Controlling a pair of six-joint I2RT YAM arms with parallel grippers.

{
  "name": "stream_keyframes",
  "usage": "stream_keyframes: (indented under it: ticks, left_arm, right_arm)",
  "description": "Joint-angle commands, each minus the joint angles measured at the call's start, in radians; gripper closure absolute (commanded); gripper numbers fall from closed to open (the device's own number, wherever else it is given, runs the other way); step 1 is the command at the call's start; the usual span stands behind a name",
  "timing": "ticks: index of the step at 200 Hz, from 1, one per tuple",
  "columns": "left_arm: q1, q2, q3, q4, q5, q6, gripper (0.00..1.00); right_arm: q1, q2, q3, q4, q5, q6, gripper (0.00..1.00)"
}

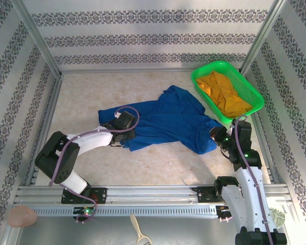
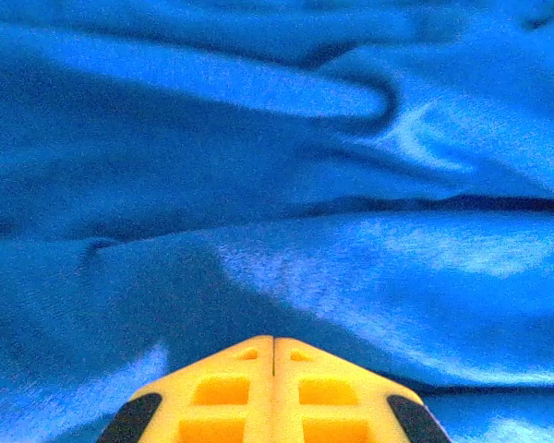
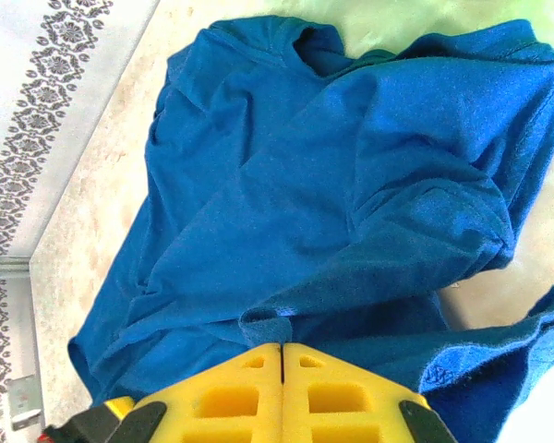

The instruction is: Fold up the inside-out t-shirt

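We note the left arm (image 1: 84, 139) stretched low and forward, forearm near level. The left pincer (image 2: 274, 345) is closed, yellow fingers (image 2: 222, 392) flush together. The right arm (image 1: 243, 153) stands steeper, wrist angled inward. The right pincer (image 3: 283, 349) is likewise closed tip to tip.

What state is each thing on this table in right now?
Blue t-shirt: unfolded, crumpled on the table.
Left fingers: shut, at the shirt's cloth.
Right fingers: shut, pinching a shirt fold.
Green basket: upright, partly filled.
Orange garment: crumpled inside the basket.
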Motion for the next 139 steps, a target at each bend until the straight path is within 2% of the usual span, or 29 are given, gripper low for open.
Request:
stream_keyframes:
  ticks: [1,28,51,81,103,125,139]
  left_arm:
    - [-0.014,-0.117,0.009,-0.038,-0.067,0.038,1.00]
    - [-0.013,-0.170,0.011,-0.080,-0.073,0.059,1.00]
    - [-0.014,-0.239,-0.037,-0.029,-0.043,0.043,1.00]
    - [-0.012,-0.399,-0.081,0.030,-0.050,0.028,1.00]
    - [0.000,-0.504,-0.015,0.029,-0.087,0.078,1.00]
    - [0.083,-0.533,0.141,-0.007,-0.054,0.133,1.00]
    - [0.184,-0.523,0.253,-0.016,0.015,0.148,1.00]
  right_arm:
    - [0.013,0.007,0.026,0.004,0.021,0.002,1.00]
    - [0.012,0.007,0.024,0.004,0.022,0.002,1.00]
    - [0.012,0.002,0.019,0.004,0.021,0.004,1.00]
    - [0.012,0.007,0.033,0.011,0.017,0.004,1.00]
    - [0.009,0.071,0.120,0.051,-0.001,0.001,1.00]
    - [0.007,0.188,0.321,0.089,-0.034,0.003,1.00]
    - [-0.003,0.264,0.473,0.108,-0.059,0.017,1.00]
